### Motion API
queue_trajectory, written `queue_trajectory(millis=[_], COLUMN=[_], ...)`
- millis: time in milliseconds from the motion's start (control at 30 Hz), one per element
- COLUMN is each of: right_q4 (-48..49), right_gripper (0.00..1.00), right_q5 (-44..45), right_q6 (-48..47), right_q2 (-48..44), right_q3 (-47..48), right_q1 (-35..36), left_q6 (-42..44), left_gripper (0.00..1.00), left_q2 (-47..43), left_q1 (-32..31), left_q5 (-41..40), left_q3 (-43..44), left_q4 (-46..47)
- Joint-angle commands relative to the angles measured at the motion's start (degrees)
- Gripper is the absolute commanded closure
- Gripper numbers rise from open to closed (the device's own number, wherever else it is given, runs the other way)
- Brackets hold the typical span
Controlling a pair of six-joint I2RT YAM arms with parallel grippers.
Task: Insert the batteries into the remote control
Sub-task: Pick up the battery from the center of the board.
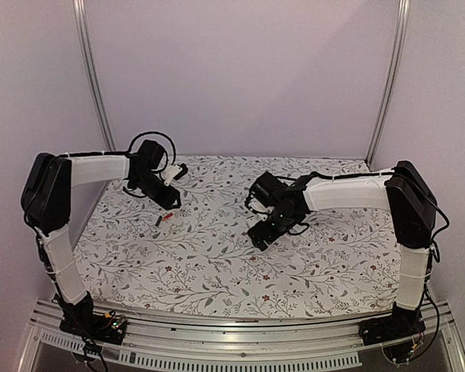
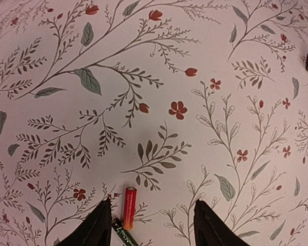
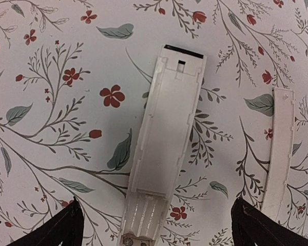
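Centre spread left gripper (image 2: 153, 205) over batteries (image 2: 129, 207) — pinch one only; lower released right gripper (image 3: 156, 202) squarely onto remote control (image 3: 169, 128).

Right wrist cam: the remote (image 3: 167, 138) runs off the bottom edge, and the cover strip (image 3: 280, 148) does too. Left wrist cam: a dark battery (image 2: 122, 234) is half cut off at the bottom. From the top, the batteries (image 1: 163, 218) are small, but I can count two.
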Motion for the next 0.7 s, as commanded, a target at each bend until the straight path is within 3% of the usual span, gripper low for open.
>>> queue_trajectory(millis=[0, 267, 667], right_q4=[0.66, 0.66, 0.61], right_gripper=[0.01, 0.01, 0.01], right_q5=[0.88, 1.52, 0.89], right_q6=[-1.03, -1.31, -1.8], right_q2=[-0.14, 0.5, 0.68], right_q3=[-0.94, -1.91, -2.33], right_q1=[0.19, 0.18, 0.19], left_q6=[2.47, 2.66, 2.17], left_gripper=[0.45, 0.55, 0.56], left_q2=[2.69, 6.85, 8.09], left_q1=[0.36, 0.84, 2.19], left_q5=[0.86, -0.84, -0.96], left_q3=[2.21, 2.13, 2.23], left_q4=[-3.58, -3.19, -2.44])
